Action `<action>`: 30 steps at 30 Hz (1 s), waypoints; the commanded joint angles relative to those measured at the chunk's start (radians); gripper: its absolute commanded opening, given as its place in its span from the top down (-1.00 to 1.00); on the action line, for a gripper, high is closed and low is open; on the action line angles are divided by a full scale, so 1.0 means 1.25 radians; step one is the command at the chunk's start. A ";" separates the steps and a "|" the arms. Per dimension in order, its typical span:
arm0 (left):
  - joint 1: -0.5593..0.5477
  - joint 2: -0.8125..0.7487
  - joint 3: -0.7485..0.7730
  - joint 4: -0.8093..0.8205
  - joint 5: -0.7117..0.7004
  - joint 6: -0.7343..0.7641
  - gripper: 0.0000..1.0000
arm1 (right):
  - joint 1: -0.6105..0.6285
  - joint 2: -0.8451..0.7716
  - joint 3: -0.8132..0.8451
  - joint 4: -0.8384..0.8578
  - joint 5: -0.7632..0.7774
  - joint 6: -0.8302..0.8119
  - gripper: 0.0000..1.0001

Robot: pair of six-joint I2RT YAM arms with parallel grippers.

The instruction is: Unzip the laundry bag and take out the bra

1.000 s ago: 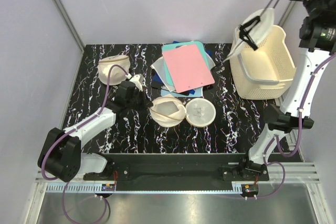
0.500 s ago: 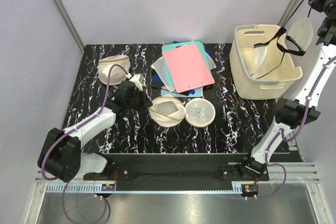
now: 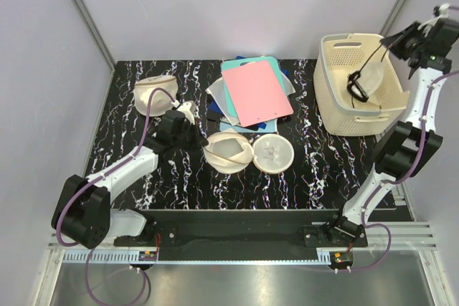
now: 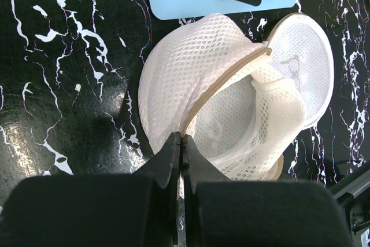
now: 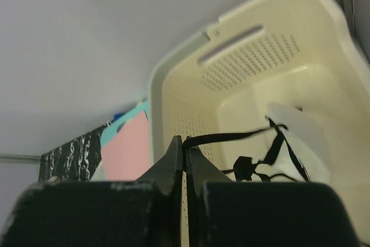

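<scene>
The bra (image 5: pixel 296 126) is out of the laundry bag (image 3: pixel 228 150) and sits inside the basket (image 3: pixel 331 109), at the far right of the surface (image 3: pixel 315 170). The right fingers (image 5: pixel 169 169) are pinched together on one thin black strap, up by the basket's right rim. From that pinch the strap runs taut down and into the basket, so the bra lies below the fingers, with its long axis along that slanting line. The pale cup looks low against the basket's inner wall. From the wrist view it is hard to say whether it rests on the floor or hangs just clear.

The laundry bag lies well to the left of the basket, unzipped and gaping. Its round flap with the small dark squiggle is folded out on the side towards the basket. The left fingers (image 4: pixel 169 160) are clamped on the mesh at the bag's edge farthest from the basket, pinning it in place.

The removal seems as good as done. What remains is probably for the right arm, the only one near the basket, to let go of the strap so the bra drops straight down inside.
</scene>
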 commanded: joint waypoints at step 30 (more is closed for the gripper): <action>-0.003 -0.023 0.018 0.022 -0.048 0.005 1.00 | 0.354 -0.350 -0.374 -0.071 0.256 -0.183 -0.85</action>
